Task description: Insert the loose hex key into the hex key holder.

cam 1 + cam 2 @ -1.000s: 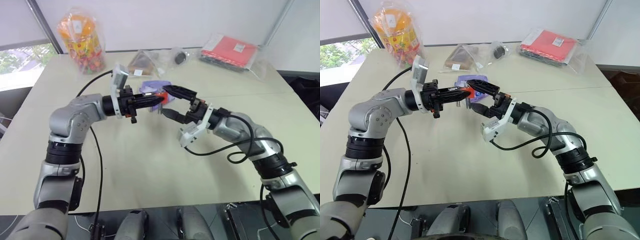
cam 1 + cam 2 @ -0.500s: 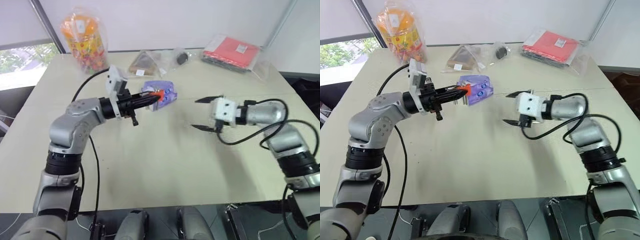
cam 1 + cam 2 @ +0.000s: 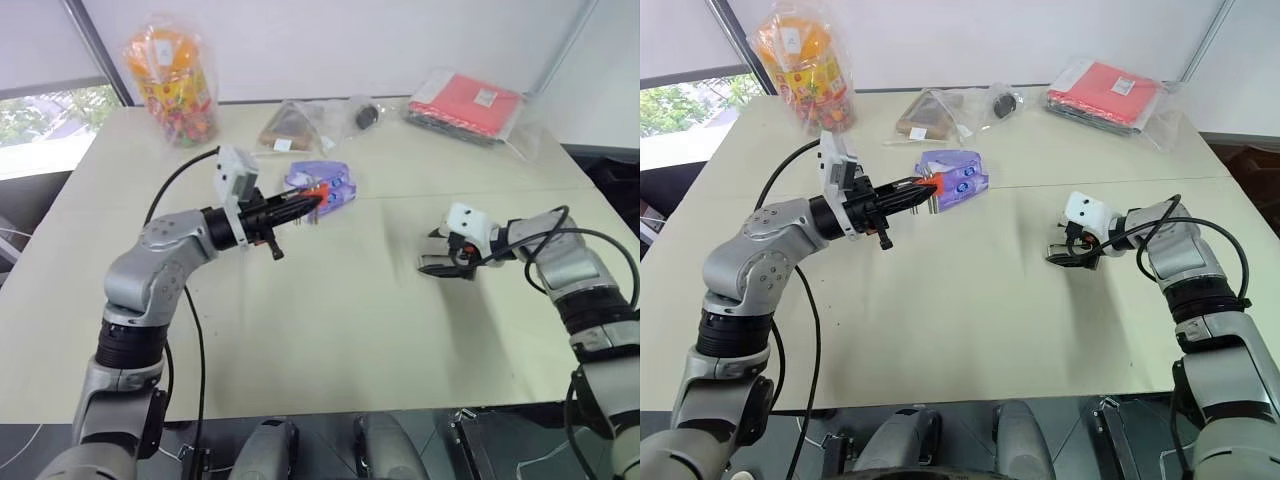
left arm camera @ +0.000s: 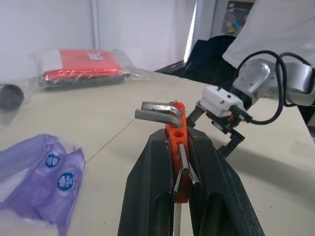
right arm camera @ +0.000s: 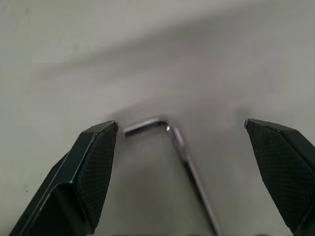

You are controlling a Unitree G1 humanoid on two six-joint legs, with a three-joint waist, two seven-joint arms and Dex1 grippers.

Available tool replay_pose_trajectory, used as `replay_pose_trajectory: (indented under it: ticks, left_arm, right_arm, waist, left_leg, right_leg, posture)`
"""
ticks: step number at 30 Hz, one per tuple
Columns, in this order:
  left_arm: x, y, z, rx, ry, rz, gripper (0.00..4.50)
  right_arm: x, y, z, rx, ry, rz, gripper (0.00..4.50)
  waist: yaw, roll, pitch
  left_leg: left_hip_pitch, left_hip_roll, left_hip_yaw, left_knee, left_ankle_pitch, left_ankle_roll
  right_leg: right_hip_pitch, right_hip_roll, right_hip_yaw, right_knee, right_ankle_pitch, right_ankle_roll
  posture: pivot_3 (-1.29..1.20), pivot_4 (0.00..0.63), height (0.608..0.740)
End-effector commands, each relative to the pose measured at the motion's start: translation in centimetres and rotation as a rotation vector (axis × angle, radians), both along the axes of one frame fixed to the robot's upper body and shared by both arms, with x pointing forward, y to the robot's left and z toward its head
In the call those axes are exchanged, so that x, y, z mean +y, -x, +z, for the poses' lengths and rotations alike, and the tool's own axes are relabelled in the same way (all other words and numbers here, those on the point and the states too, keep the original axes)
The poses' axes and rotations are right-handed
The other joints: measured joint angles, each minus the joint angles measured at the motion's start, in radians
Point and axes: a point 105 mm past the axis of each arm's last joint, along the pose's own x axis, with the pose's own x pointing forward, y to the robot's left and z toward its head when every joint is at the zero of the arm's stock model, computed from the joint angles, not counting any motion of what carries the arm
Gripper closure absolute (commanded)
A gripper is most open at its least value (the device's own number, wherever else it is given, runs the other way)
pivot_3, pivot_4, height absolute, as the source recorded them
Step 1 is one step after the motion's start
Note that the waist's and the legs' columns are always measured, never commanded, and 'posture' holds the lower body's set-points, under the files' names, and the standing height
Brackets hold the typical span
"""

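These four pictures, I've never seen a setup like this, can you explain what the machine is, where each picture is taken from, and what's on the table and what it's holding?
It is a humanoid robot with two arms, each ending in two black fingers. The two wide pictures come from cameras in its head, looking down over a pale table. The two close-ups come from cameras on its wrists.

The left gripper is shut on the hex key holder, a small orange block with metal keys sticking out. The right gripper is open low over the table, with the loose hex key lying between its fingers, not yet gripped.

Also on the table: a purple packet, a red packet in clear plastic, a jar of colourful sweets and two small bags.
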Motion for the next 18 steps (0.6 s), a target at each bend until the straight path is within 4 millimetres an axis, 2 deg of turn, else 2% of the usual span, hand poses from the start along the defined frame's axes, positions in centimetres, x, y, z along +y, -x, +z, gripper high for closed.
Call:
replay_pose_trajectory:
  ticks: [1, 7, 15, 18]
  left_arm:
    - [0.0, 0.8, 1.3, -0.058, 0.013, -0.003, 4.5]
    - [-0.1, 1.0, 1.1, -0.055, 0.006, -0.004, 4.5]
    - [-0.3, 0.8, 1.0, -0.054, -0.001, -0.011, 4.5]
    - [-0.4, 0.8, 1.0, -0.058, -0.007, -0.015, 4.5]
  right_arm:
    - [-0.2, -0.8, 1.0, -0.042, 0.008, -0.013, 0.21]
    - [-0.6, -0.8, 1.2, -0.019, 0.006, -0.017, 0.21]
    - [-2.5, -0.5, 1.9, 0.002, 0.024, -0.052, 0.21]
    - [-3.0, -1.1, 1.7, -0.039, 0.025, -0.099, 0.21]
  waist:
    - [0.003, 0.0, 0.0]
    - [0.006, 0.0, 0.0]
    - [0.007, 0.0, 0.0]
    - [0.006, 0.0, 0.0]
  left_leg:
    - [0.0, 0.0, 0.0, 0.0, 0.0, 0.0]
    - [0.0, 0.0, 0.0, 0.0, 0.0, 0.0]
    - [0.0, 0.0, 0.0, 0.0, 0.0, 0.0]
    - [0.0, 0.0, 0.0, 0.0, 0.0, 0.0]
  right_leg:
    - [0.0, 0.0, 0.0, 0.0, 0.0, 0.0]
    - [0.0, 0.0, 0.0, 0.0, 0.0, 0.0]
    - [0.0, 0.0, 0.0, 0.0, 0.0, 0.0]
    - [0.0, 0.0, 0.0, 0.0, 0.0, 0.0]
  posture:
    - [0.0, 0.15, 0.74]
    - [0.0, 0.15, 0.74]
    - [0.0, 0.15, 0.74]
    - [0.0, 0.15, 0.74]
